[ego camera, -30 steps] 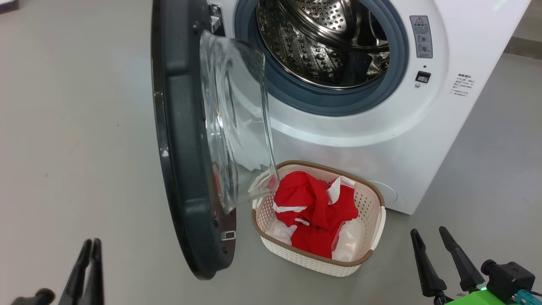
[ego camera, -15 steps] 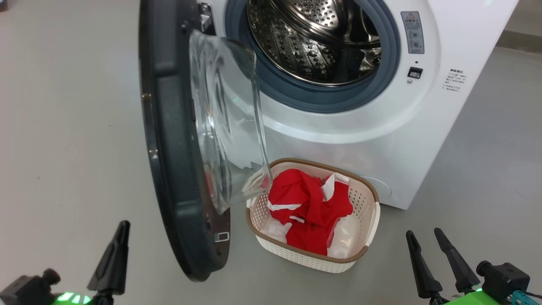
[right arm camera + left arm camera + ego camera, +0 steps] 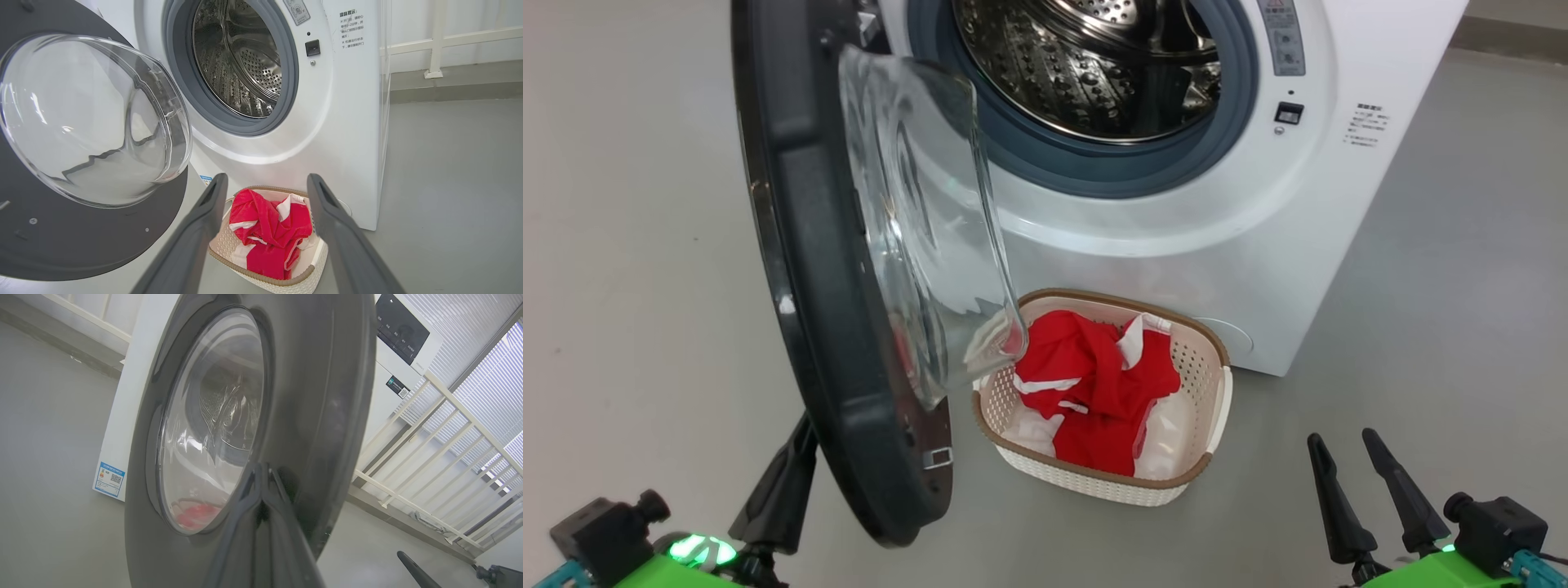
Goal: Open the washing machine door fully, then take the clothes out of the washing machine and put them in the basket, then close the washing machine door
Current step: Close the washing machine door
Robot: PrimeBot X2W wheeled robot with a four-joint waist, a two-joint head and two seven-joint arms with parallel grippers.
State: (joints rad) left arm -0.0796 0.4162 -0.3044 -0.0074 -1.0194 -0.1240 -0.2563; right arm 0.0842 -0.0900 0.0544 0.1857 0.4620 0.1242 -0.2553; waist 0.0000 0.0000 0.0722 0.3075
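Observation:
The washing machine (image 3: 1176,245) stands with its steel drum (image 3: 1086,65) bare. The washing machine door (image 3: 809,286) hangs open to the left, its glass bowl (image 3: 915,220) facing the basket (image 3: 1217,367). That basket sits on the floor before the machine with the red and white clothes (image 3: 1094,384) in it. My left gripper (image 3: 788,465) is shut on nothing, its tip behind the door's lower edge. In the left wrist view my left gripper (image 3: 261,469) points at the door's (image 3: 327,396) glossy outer face. My right gripper (image 3: 1341,438) is open, right of the basket; the right wrist view frames the clothes (image 3: 269,232) between its fingers (image 3: 212,196).
Grey floor (image 3: 645,245) lies left of the door and right of the machine. A white railing (image 3: 429,428) and window blinds stand behind the machine. A blue label (image 3: 109,478) is on the machine's side.
The camera has shifted, sliding the whole scene left. My left gripper closed and moved right, up to the outer side of the door's lower edge. The right gripper stayed open.

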